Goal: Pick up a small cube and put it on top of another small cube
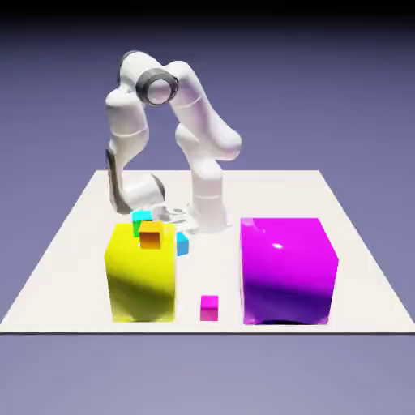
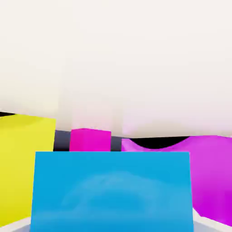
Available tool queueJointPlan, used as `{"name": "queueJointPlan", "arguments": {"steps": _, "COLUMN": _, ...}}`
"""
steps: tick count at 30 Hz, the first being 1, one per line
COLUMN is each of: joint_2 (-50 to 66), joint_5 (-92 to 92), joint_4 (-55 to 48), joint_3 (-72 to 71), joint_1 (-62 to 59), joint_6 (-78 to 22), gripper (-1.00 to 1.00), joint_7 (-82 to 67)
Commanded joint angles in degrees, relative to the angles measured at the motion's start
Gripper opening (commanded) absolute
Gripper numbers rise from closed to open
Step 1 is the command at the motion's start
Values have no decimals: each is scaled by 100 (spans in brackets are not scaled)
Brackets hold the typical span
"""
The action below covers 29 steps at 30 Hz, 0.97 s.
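Sky-blue cube (image 2: 111, 190), the task's object, fills the lower half of the hand view, squarely between where the fingertips belong and hiding them; the gripper (image 1: 180, 235) is clamped on it. In the exterior view the same cube shows as a small blue patch just behind the upper right edge of the yellow block (image 1: 142, 274), low over the table (image 1: 357, 267), and whether it is clear of the surface cannot be told from here. Centred holding of this kind keeps the cube from rotating between the pads, which matters for a flat, square release later.

Turquoise cube (image 1: 142, 216) peeks out behind the yellow block's top edge, close to the wrist, and an orange cube (image 1: 151, 235) appears at the yellow block's top; whether it rests on that top or stands behind it cannot be settled. Small magenta cube (image 1: 210, 307) sits alone on the table between the yellow block and the big magenta block (image 1: 288, 271), near the front edge; the hand view shows it straight ahead, above the held cube, flanked by yellow on one side and magenta on the other.

Judged from this alignment, the magenta cube looks the likelier base, though the turquoise one lies nearer. Either way the carry runs between or beside tall blocks, so the load must be lifted enough to pass their edges, and the small footprint of the base leaves little margin for offset at release.
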State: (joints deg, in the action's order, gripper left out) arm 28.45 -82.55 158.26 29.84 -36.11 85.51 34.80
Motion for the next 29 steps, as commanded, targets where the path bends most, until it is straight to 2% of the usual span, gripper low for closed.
{"name": "queueJointPlan", "arguments": {"steps": 1, "joint_2": -96, "joint_5": 157, "joint_4": -199, "joint_3": 168, "joint_1": 164, "joint_6": -67, "gripper": -100, "joint_7": 249}}
{"name": "queueJointPlan", "arguments": {"steps": 17, "joint_2": -1614, "joint_5": 2255, "joint_4": -3241, "joint_3": 2695, "joint_1": 2850, "joint_6": -1224, "gripper": -100, "joint_7": 4236}}
{"name": "queueJointPlan", "arguments": {"steps": 21, "joint_2": -1762, "joint_5": 1773, "joint_4": -3175, "joint_3": 2483, "joint_1": 3405, "joint_6": -1595, "gripper": -100, "joint_7": 4713}}
{"name": "queueJointPlan", "arguments": {"steps": 24, "joint_2": -1879, "joint_5": 1452, "joint_4": -2635, "joint_3": 2230, "joint_1": 3807, "joint_6": -940, "gripper": -100, "joint_7": 4542}}
{"name": "queueJointPlan", "arguments": {"steps": 25, "joint_2": -1879, "joint_5": 1452, "joint_4": -2635, "joint_3": 2230, "joint_1": 3807, "joint_6": -939, "gripper": 100, "joint_7": 4542}}
{"name": "queueJointPlan", "arguments": {"steps": 29, "joint_2": -1762, "joint_5": 1773, "joint_4": -3175, "joint_3": 2483, "joint_1": 3405, "joint_6": -1595, "gripper": 100, "joint_7": 4713}}
